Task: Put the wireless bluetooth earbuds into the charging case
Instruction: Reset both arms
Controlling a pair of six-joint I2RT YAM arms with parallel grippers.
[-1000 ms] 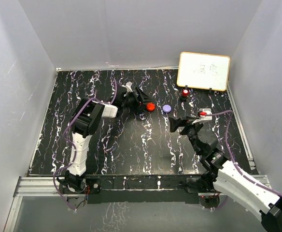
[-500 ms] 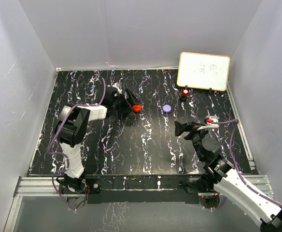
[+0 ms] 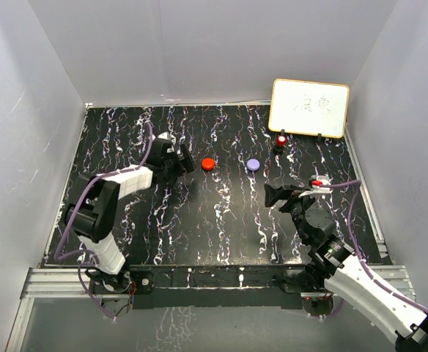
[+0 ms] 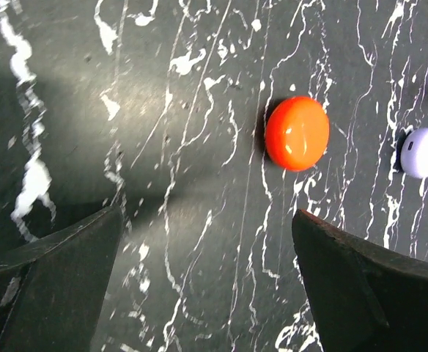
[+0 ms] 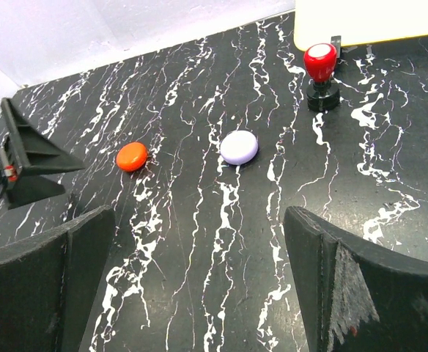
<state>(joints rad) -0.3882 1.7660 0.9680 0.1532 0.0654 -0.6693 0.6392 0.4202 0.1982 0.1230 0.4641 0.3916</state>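
Two shut round charging cases lie apart on the black marbled table [image 3: 221,220]: a red case [image 3: 208,163] [image 4: 297,133] [image 5: 132,156] and a pale purple case [image 3: 253,164] [image 4: 422,152] [image 5: 239,147]. The earbuds are out of view. My left gripper [image 3: 187,164] [image 4: 207,216] stands open just left of the red case, not touching it, with bare table between its fingers. My right gripper [image 3: 270,195] [image 5: 199,216] is open as well, hanging nearer the front and right of the purple case, with nothing in it.
A red knob on a black base [image 3: 281,139] [image 5: 321,62] stands at the back right, in front of a leaning whiteboard [image 3: 309,108] [image 5: 368,22]. Grey walls close in the table on three sides. My left gripper's fingers [image 5: 23,158] show in the right wrist view.
My left gripper carried the red case leftward, opened and let it go, then drew back to the left. The right gripper pulled slightly nearer, then stayed still.
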